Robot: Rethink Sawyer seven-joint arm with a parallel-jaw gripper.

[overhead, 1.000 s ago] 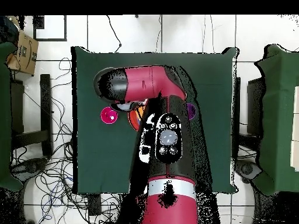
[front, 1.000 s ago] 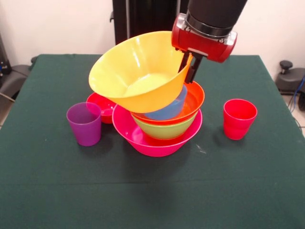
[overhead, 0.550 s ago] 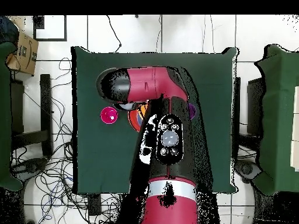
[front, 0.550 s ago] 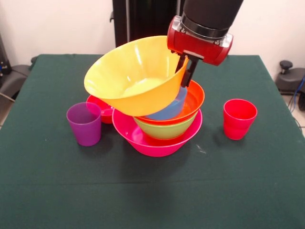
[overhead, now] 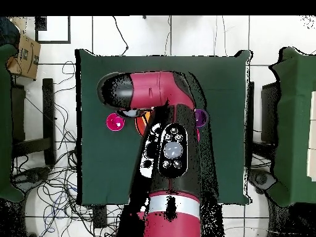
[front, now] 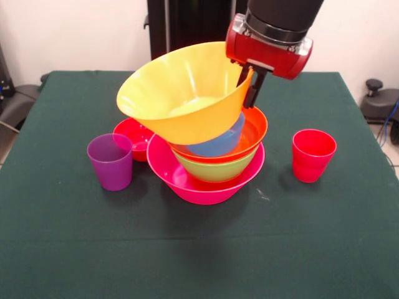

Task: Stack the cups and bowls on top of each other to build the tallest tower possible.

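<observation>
I am pinching the rim of the big yellow bowl (front: 181, 93) with my gripper (front: 248, 84); my jaws are closed narrow on its thin edge. The bowl is tipping hard, with its open mouth facing sideways, and its bottom is hanging above the tower (front: 212, 159). The tower is sitting in the middle of the green table (front: 199, 249). The pink bowl (front: 206, 184) is at the bottom, then the green bowl (front: 215, 169), then the orange-red bowl (front: 252, 131), with the blue bowl (front: 218, 144) inside.

I am thinking this yellow bowl is light, stiff and very shiny, so it may be slipping in my pinch. Holding just one side is making it swing and lean. The rim is the only thin place I can take hold of.

The small red bowl (front: 134, 137) is sitting just behind the purple cup (front: 110, 161). The red cup (front: 313, 154) is standing alone on the other side. From above, my arm (overhead: 166, 142) is hiding most of it.
</observation>
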